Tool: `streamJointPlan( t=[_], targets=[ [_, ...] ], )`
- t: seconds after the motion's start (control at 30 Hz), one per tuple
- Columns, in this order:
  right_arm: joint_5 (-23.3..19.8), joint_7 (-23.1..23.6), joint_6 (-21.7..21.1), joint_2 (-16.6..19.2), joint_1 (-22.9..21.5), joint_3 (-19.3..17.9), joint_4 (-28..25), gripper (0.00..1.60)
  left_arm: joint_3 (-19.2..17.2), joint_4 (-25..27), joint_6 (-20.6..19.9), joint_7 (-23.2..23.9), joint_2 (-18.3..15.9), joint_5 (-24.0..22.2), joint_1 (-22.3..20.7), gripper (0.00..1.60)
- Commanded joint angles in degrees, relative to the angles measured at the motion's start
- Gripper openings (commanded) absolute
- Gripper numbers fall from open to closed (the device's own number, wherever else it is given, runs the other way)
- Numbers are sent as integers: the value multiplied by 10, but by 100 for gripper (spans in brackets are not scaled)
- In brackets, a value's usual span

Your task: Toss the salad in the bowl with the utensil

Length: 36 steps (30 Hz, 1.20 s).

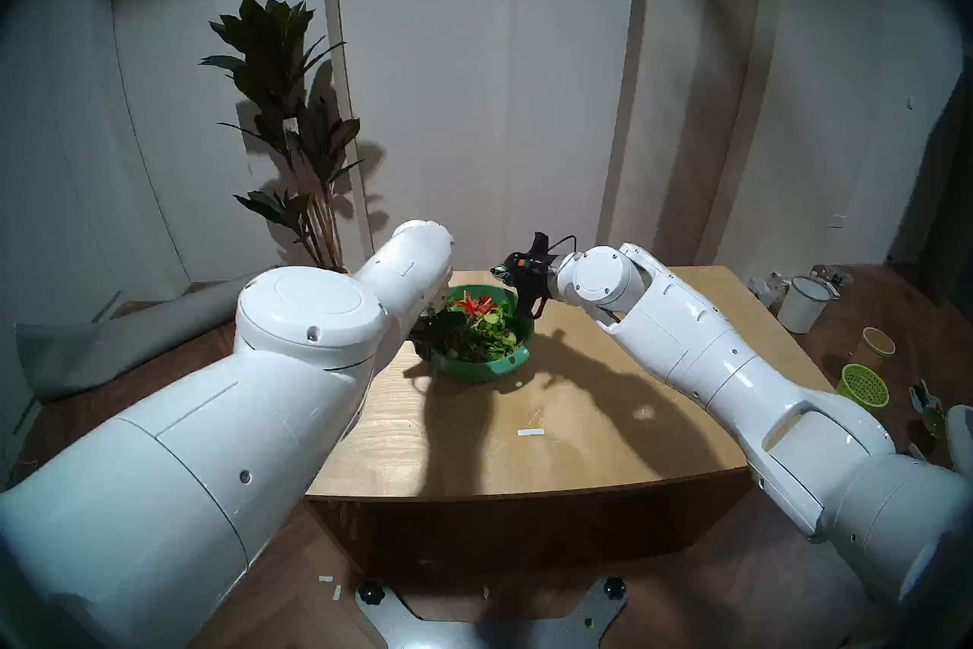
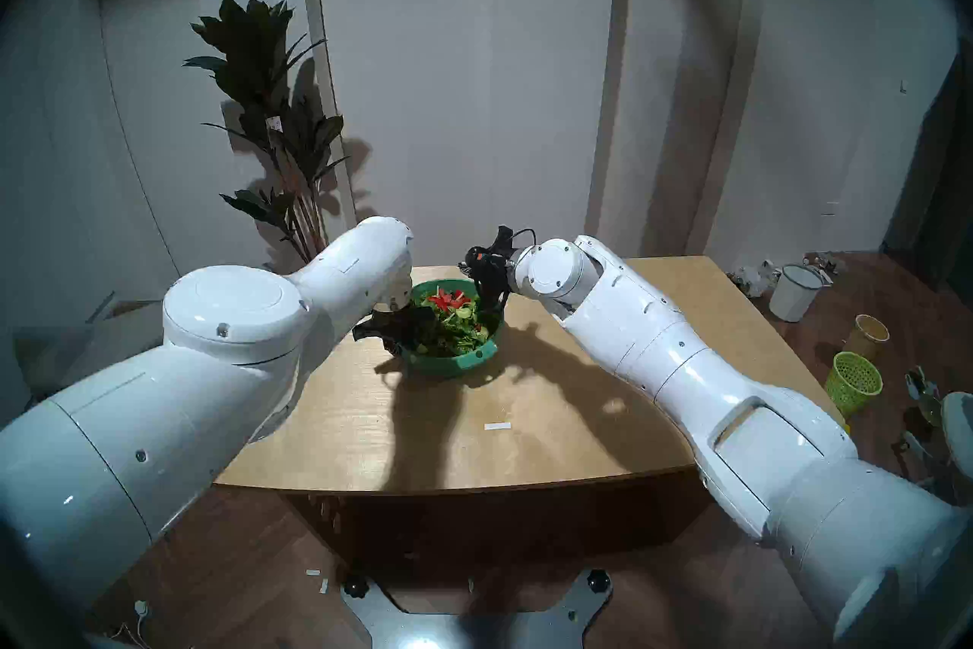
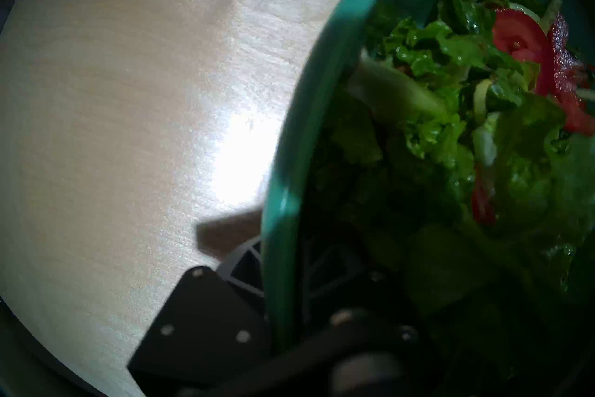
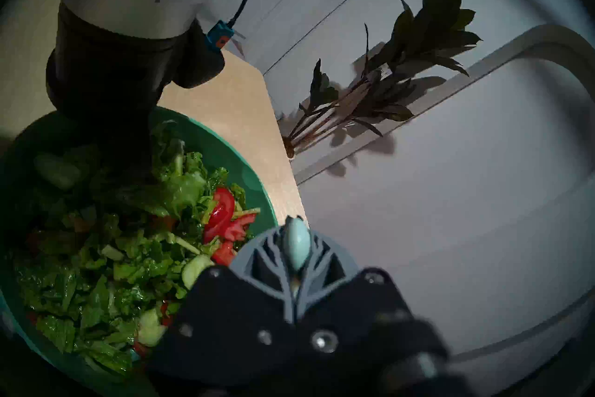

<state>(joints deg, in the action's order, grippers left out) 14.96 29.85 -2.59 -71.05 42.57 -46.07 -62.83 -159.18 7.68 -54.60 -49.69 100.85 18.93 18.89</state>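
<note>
Your right gripper [image 4: 294, 257] has its jaws clamped on the slim, slippery spoon [image 4: 295, 243]; below-left of them, loose wet salad [image 4: 122, 264] fills the bowl [image 3: 283, 193] on the tabletop [image 3: 128, 96], its light rim pinched between the left gripper's [image 3: 283, 286] jaws.

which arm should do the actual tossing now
Right. The right gripper is shut on the spoon beside the salad, while the left gripper is clamped on the bowl rim, steadying it.
</note>
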Motion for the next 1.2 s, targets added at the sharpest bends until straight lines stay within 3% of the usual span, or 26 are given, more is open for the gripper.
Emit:
streamJointPlan(
  t=[0.0,0.37,0.77,0.9,1.03,1.17],
  targets=[
    [22,-6,26,-27,-47,12,16,0,-2,-10,-4,-2,3,0,12,0],
    [68,-6,66,-45,-102,45,60,0,-13,-10,-4,-1,-8,0,12,0],
    [106,-13,112,-68,-149,68,70,0,-30,-14,-4,2,-27,-5,16,0],
    [91,-39,127,-76,-149,49,70,0,-37,-15,-4,0,-22,-6,20,0],
    [39,-69,111,-83,-115,-1,75,0,-35,-15,-4,-7,-2,-2,17,0],
    [-4,-84,94,-61,-85,-38,91,0,-36,-15,-4,-7,0,0,15,0]
  ],
)
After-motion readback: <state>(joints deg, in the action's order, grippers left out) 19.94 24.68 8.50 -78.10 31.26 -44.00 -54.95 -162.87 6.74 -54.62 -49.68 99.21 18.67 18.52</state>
